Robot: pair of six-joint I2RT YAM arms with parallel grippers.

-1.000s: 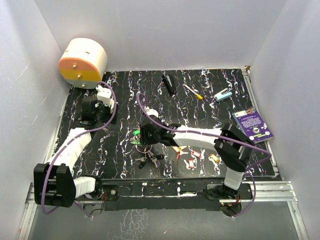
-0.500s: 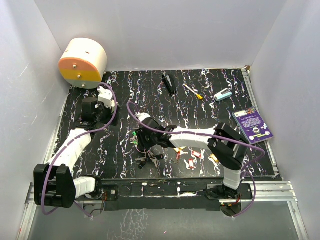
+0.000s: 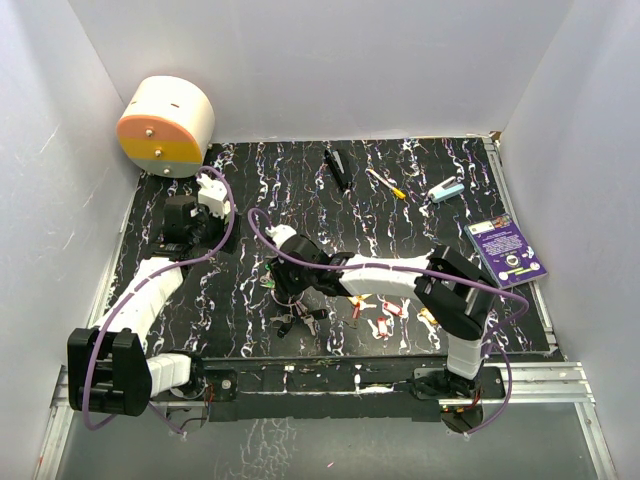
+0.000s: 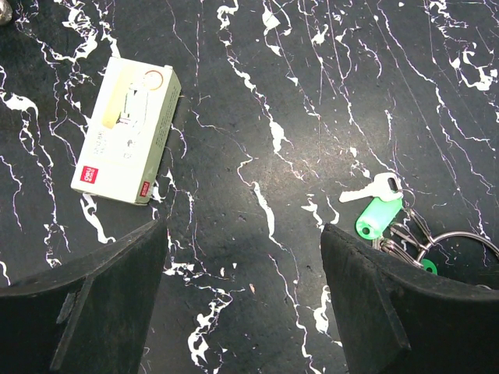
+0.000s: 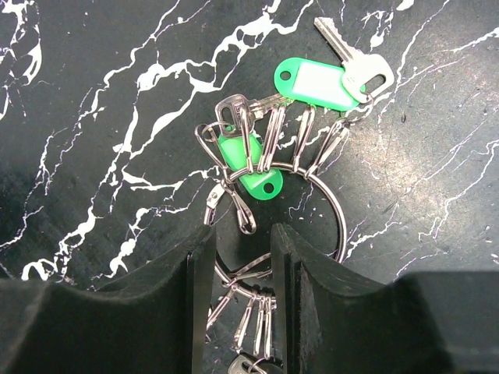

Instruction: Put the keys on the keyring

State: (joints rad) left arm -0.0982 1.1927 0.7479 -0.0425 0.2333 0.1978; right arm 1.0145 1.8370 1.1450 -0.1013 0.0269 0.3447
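Observation:
The keyring [image 5: 341, 222], a silver wire ring with clips, green tags [image 5: 316, 82] and a silver key [image 5: 355, 58], lies flat on the black mat. My right gripper [image 5: 243, 312] hovers over it, jaws a narrow gap apart astride the ring's near-left arc and some clips, not closed on them. In the top view the right gripper [image 3: 285, 275] covers part of the keyring [image 3: 272, 284]. Loose red- and yellow-headed keys [image 3: 372, 310] lie to its right. My left gripper [image 4: 243, 312] is wide open and empty above the mat. The green tag [image 4: 380, 216] shows beside its right finger [image 4: 390, 312].
A small white and green box [image 4: 125, 132] lies beyond the left gripper's left finger. At the back are a white and orange cylinder [image 3: 165, 125], a black tool [image 3: 338, 168], a yellow-handled screwdriver [image 3: 385, 183] and a teal object [image 3: 446, 189]. A purple card [image 3: 505, 250] lies at the right edge.
My right gripper has turned in place above the keyring, now covering the green tags in the top view. The left arm has hardly moved.

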